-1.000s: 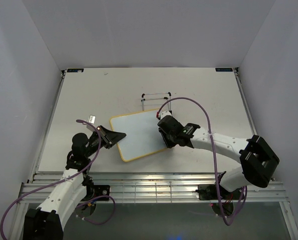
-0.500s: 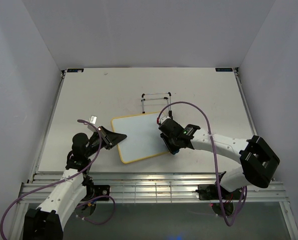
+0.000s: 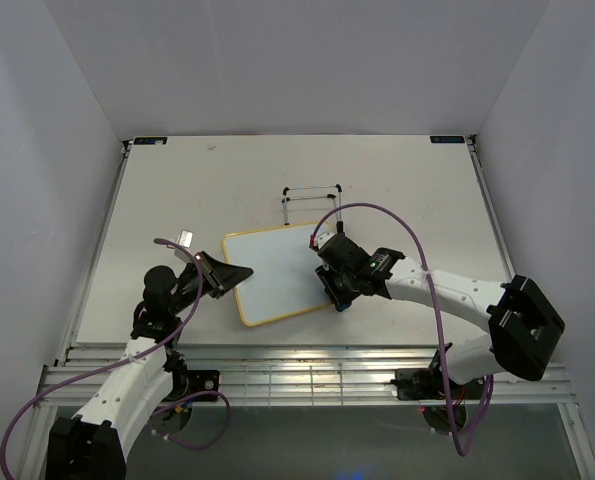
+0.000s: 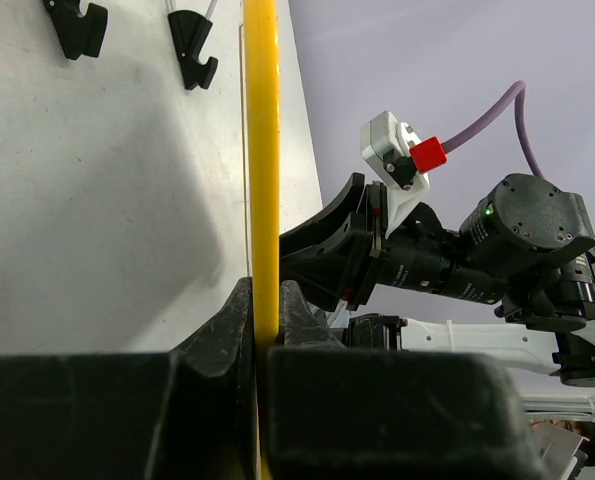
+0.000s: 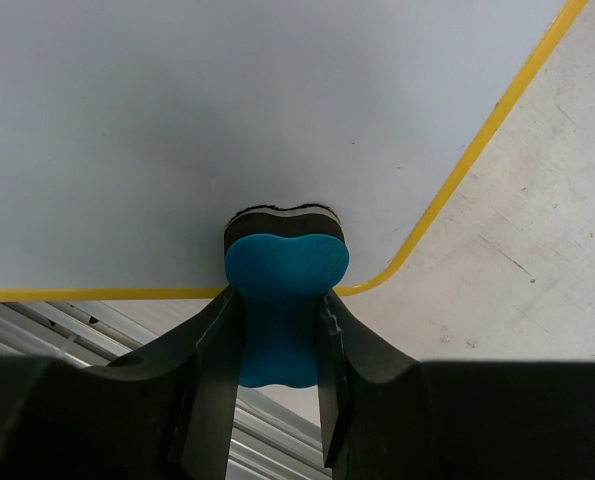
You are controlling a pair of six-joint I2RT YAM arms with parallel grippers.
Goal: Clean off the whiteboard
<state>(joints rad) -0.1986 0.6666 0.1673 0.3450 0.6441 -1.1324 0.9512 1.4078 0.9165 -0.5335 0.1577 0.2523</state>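
The whiteboard (image 3: 277, 272), white with a thin yellow frame and no writing showing, lies tilted on the table. My left gripper (image 3: 239, 272) is shut on its left edge; in the left wrist view the yellow frame (image 4: 262, 150) runs straight between the jaws of my left gripper (image 4: 263, 300). My right gripper (image 3: 335, 288) is shut on a blue bone-shaped eraser (image 5: 285, 270). Its dark felt end presses on the whiteboard (image 5: 227, 100) just inside the near right rounded corner, as the right wrist view shows around my right gripper (image 5: 280, 298).
A thin grey metal stand (image 3: 312, 190) sits just behind the board, and its feet (image 4: 192, 45) show in the left wrist view. Metal rails (image 3: 307, 365) run along the table's near edge. Grey walls close in both sides.
My right gripper has slid the eraser toward me, down the board's right side to its near right corner. The left gripper has kept its hold; the board barely shifted.
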